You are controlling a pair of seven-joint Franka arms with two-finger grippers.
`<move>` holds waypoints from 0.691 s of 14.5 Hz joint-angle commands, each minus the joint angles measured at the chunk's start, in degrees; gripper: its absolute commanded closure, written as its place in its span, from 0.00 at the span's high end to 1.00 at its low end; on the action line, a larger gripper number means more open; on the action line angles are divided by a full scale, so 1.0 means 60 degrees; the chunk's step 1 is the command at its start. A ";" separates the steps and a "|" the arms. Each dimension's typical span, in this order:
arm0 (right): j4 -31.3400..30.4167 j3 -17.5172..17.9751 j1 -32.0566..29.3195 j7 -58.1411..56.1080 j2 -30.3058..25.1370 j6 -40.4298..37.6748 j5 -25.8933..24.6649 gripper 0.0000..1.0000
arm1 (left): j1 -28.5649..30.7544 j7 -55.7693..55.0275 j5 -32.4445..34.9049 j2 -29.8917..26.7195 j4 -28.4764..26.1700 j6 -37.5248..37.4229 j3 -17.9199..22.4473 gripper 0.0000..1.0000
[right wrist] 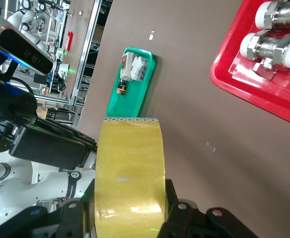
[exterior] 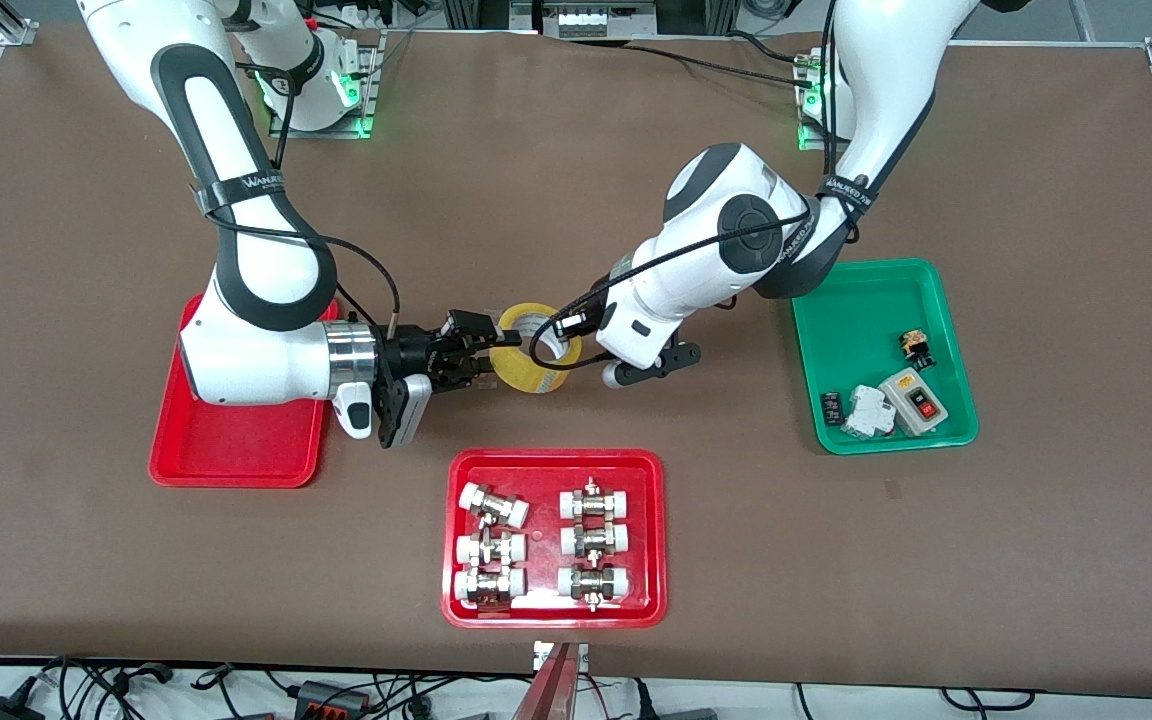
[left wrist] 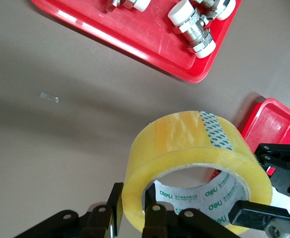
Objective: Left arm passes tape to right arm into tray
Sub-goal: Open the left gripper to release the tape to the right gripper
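The yellow tape (exterior: 526,377) hangs in the air over the bare table, between the plain red tray (exterior: 236,455) and the green tray. My left gripper (exterior: 561,335) is shut on the ring's wall, one finger inside the core and one outside, as the left wrist view shows (left wrist: 134,203). My right gripper (exterior: 486,352) reaches in from the plain tray's side. In the right wrist view (right wrist: 129,198) its fingers press the two flat faces of the tape (right wrist: 130,163). The tape (left wrist: 184,144) fills the lower middle of the left wrist view, with the tray's corner (left wrist: 274,121) beside it.
A red tray of pipe fittings (exterior: 556,612) lies nearer the front camera than the tape. It also shows in both wrist views (left wrist: 150,42) (right wrist: 244,87). A green tray (exterior: 866,300) with small electrical parts lies toward the left arm's end.
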 commanded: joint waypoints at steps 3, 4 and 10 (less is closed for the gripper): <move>0.0143 -0.0164 -0.0083 -0.0335 0.0119 0.0002 -0.0159 0.18 | 0.0410 0.0230 0.0099 -0.0511 -0.0199 -0.0778 0.0018 0.22; 0.0129 -0.0164 -0.0083 -0.0335 0.0119 0.0002 -0.0159 0.18 | 0.0425 0.0245 0.0099 -0.0511 -0.0199 -0.0778 0.0018 0.22; 0.0128 -0.0179 -0.0068 -0.0365 0.0163 0.0061 -0.0159 0.18 | 0.0557 0.0260 0.0099 -0.0540 -0.0199 -0.0807 0.0017 0.45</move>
